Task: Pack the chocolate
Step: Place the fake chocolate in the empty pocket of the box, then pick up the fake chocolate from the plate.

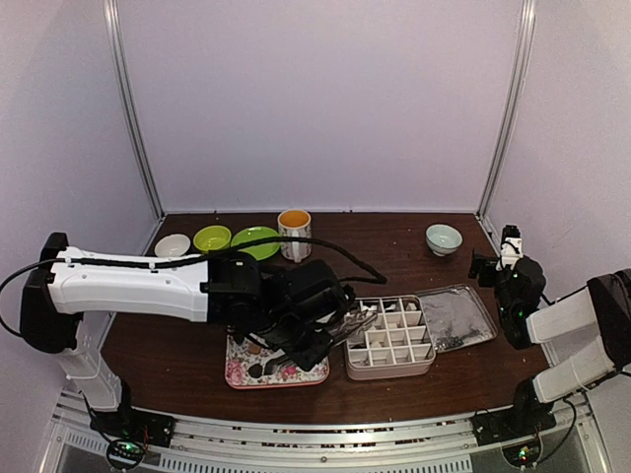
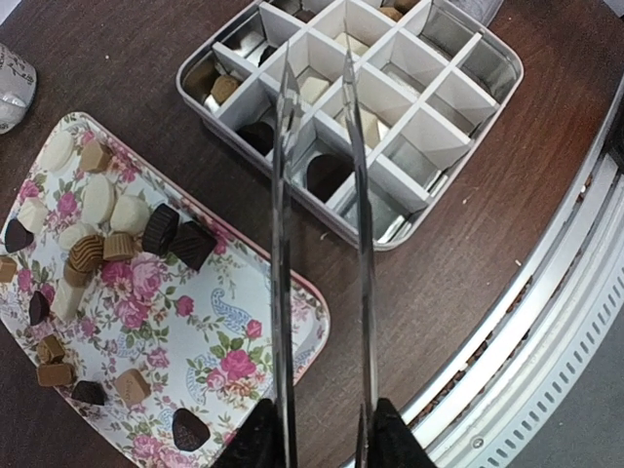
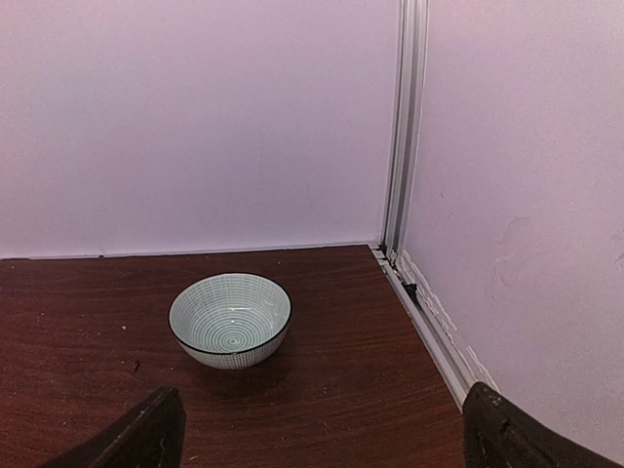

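Above divided box (image 2: 419, 93), left gripper (image 2: 327, 444) holds tongs (image 2: 281, 292).

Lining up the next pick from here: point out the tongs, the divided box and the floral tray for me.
tongs (image 2: 282, 244), left wrist view, on the left blade.
divided box (image 2: 448, 156), left wrist view, on its lower right rim.
floral tray (image 2: 224, 322), left wrist view, on a bare patch.

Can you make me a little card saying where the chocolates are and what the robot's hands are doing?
Chocolates: most on the flowery tray, a few in the divided box
Left gripper: holds metal tongs, tips over the box, nothing between them
Right gripper: open, empty, facing a striped bowl
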Controlling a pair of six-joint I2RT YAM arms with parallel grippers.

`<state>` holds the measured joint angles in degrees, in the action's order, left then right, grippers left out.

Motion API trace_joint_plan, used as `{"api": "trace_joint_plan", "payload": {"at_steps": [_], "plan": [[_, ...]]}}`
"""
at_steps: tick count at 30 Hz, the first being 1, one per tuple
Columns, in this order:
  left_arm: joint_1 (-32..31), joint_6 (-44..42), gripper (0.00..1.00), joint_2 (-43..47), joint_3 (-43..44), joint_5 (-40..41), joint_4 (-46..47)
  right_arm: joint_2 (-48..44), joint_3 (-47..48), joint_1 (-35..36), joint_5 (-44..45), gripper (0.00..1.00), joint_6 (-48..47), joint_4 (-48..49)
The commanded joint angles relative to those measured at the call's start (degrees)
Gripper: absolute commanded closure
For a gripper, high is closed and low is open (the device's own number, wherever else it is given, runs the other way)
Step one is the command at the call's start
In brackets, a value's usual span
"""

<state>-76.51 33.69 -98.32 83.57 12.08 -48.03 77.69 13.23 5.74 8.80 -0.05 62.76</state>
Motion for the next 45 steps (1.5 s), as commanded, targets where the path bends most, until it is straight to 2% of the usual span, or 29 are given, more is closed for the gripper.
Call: {"api": "trace_joint_plan", "payload": {"at_steps": [1,11,18,27,35,45], "plan": [[-0.22,0.7,0.69,3.4,-1.59,2.19,0.04,0.16,0.74,-0.3,0.13,0.0,0.1,-0.01],[-0.22,1.47,0.7,5.39,-2.75,5.69,-1.7,0.14,0.77,-0.23,0.12,0.0,0.05,-0.05],[-0.05,6.15,0.71,6.36,-3.3,12.47,-4.87,0.12,0.79,-0.29,0.15,0.0,0.05,-0.01],[2.14,11.55,0.71,9.08,-8.64,11.64,-4.44,0.17,0.81,-0.29,0.15,0.0,0.05,0.01],[3.84,14.21,0.71,15.95,-14.59,13.3,-4.61,0.09,0.74,-0.28,0.08,0.0,0.03,-0.01],[4.18,16.02,0.68,29.66,-22.74,15.75,-3.43,0.11,0.75,-0.3,0.06,0.0,0.05,-0.01]]}}
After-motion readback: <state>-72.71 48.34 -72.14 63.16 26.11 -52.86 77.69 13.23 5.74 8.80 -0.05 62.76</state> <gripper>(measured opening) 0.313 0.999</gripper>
